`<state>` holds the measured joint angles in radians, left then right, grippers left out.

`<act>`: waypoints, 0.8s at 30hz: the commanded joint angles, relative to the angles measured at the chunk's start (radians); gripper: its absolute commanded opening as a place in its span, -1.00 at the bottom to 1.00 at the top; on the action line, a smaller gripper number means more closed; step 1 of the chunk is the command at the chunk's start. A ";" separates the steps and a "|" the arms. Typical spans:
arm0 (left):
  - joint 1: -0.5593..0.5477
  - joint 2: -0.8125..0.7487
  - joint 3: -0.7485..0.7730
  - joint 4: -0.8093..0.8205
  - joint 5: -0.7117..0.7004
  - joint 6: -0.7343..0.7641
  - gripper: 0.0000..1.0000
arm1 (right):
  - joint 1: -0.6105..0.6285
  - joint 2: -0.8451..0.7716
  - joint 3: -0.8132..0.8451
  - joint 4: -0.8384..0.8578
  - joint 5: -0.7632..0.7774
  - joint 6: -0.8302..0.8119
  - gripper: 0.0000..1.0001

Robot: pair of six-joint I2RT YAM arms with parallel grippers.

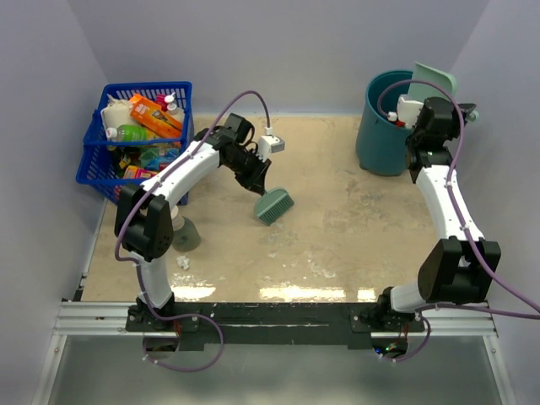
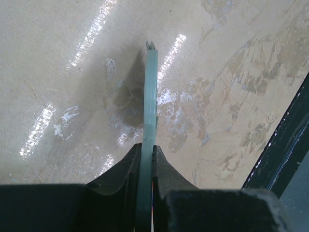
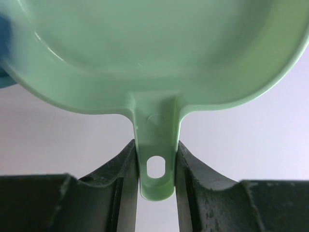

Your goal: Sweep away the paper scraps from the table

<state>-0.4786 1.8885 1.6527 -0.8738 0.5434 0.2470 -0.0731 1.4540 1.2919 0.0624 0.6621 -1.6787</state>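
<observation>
Teal brush (image 1: pixel 274 205): pinched edge-on by the left gripper (image 2: pixel 147 151), its fingers closed narrowly on the handle, with the bristle end low over the middle of the table (image 1: pixel 363 228).
Mint dustpan (image 3: pixel 154 58): handle clamped in the right gripper (image 3: pixel 155 145), held up over the teal bucket (image 1: pixel 380 148) at the far right.
Paper scraps (image 1: pixel 182 262): only one white bit shows, on the table near the front-left, beside the left arm's base. Pale flecks nearer the front may be scuffs — cannot tell.
Progress: probably late — most scraps appear to be off the surface, with that bit left to sweep.
</observation>
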 commanded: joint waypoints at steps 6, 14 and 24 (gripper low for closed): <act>-0.003 -0.012 0.019 0.007 0.029 0.009 -1.00 | 0.003 0.020 0.167 -0.131 0.074 0.005 -1.00; -0.009 0.012 0.053 0.004 0.039 0.006 -1.00 | 0.001 -0.017 0.162 -0.164 0.030 0.141 -1.00; -0.011 0.023 0.059 0.009 0.041 0.008 -1.00 | -0.001 -0.090 0.460 -0.654 -0.516 0.750 -1.00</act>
<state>-0.4812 1.8999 1.6665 -0.8803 0.5507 0.2470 -0.0696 1.4624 1.6081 -0.3893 0.4858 -1.2346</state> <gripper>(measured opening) 0.160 0.331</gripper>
